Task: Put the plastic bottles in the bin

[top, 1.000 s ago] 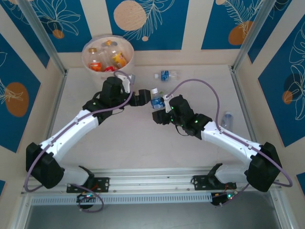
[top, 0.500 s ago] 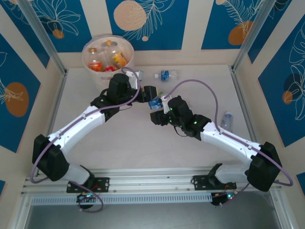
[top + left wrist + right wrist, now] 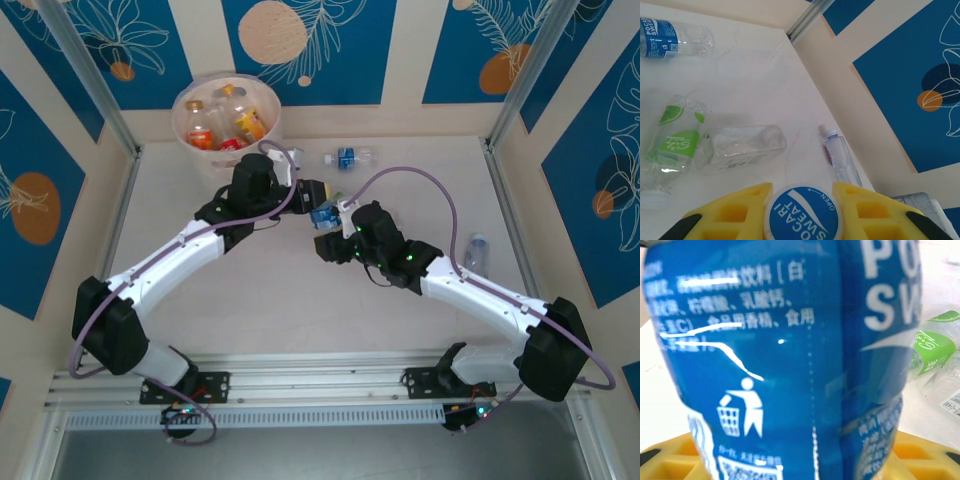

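**Top external view.** The bin (image 3: pixel 226 112) stands at the far left corner of the table (image 3: pixel 300 290) and contains several bottles (image 3: pixel 245 125) with orange and red labels. The two arms converge near the middle of the table. There the left gripper (image 3: pixel 316 196) and the right gripper (image 3: pixel 338 222) meet on one blue-labelled bottle (image 3: pixel 324 215), which is to the right of the bin and apart from its rim. A second blue-labelled bottle (image 3: pixel 347 157) lies on its side near the far edge. A small clear bottle (image 3: pixel 476 250) lies near the right wall.

**Left wrist view.** The left gripper (image 3: pixel 802 212) is closed on the blue-and-white cap (image 3: pixel 802 215) of the blue-labelled bottle. Both yellow fingers (image 3: pixel 735 212) press against the sides of the cap with no gap. On the table (image 3: pixel 755 85) beyond, a green-labelled bottle (image 3: pixel 672 142) lies touching an unlabelled clear bottle (image 3: pixel 742 145). The second blue-labelled bottle (image 3: pixel 670 37) lies farther off, and the small clear bottle (image 3: pixel 840 157) lies beside the wall.

**Right wrist view.** The blue-labelled bottle (image 3: pixel 790 340) sits directly before the lens, its label showing white print and a litter-bin pictogram. The right gripper (image 3: pixel 790 462) is clamped around the body of this bottle, with a yellow finger (image 3: pixel 670 455) on either side. The green-labelled bottle (image 3: pixel 935 345) lies on the table behind it, to the right.
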